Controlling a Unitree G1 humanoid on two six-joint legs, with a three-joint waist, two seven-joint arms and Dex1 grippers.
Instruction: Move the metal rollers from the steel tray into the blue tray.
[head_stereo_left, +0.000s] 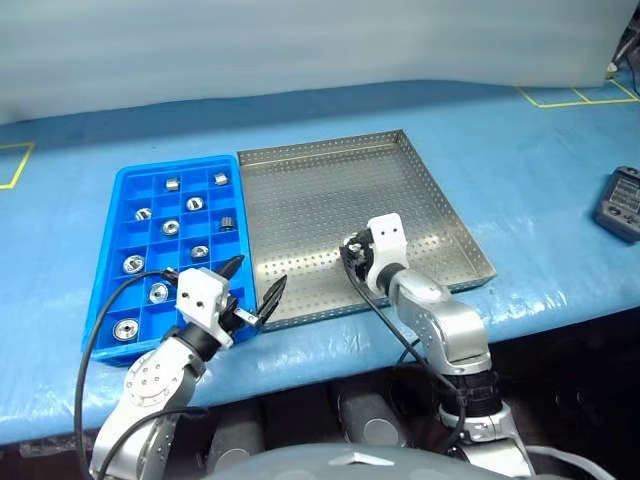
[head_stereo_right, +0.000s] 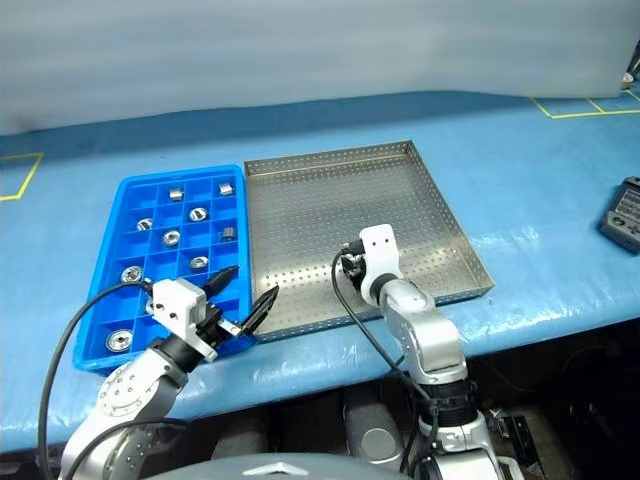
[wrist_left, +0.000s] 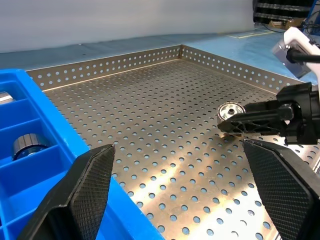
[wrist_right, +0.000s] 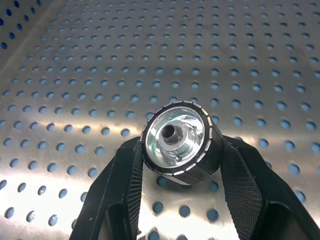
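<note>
Pinching one roller (wrist_right: 177, 143) by its slick rim, right end effector (wrist_right: 176, 165) closed; hard, light, slip-prone; left end effector (head_stereo_left: 252, 283) open.

In the head views the right pincer (head_stereo_left: 350, 262) is lying partly hidden behind its own white wrist block, so the roller (wrist_right: 177, 140) between its fingers is barely showing there. In the right wrist view the fingers (wrist_right: 120, 190) are being cut off by the picture's edge, and the roller's underside is sitting out of sight. In the left wrist view the blue tray (wrist_left: 45, 165) is running off the edge, a roller (wrist_left: 29, 145) in it is half hidden by a divider, and the left pincer's pads (wrist_left: 90, 190) are cropped. At the worktop's right, a dark device (head_stereo_left: 622, 203) is being clipped by the edge, too small to identify
</note>
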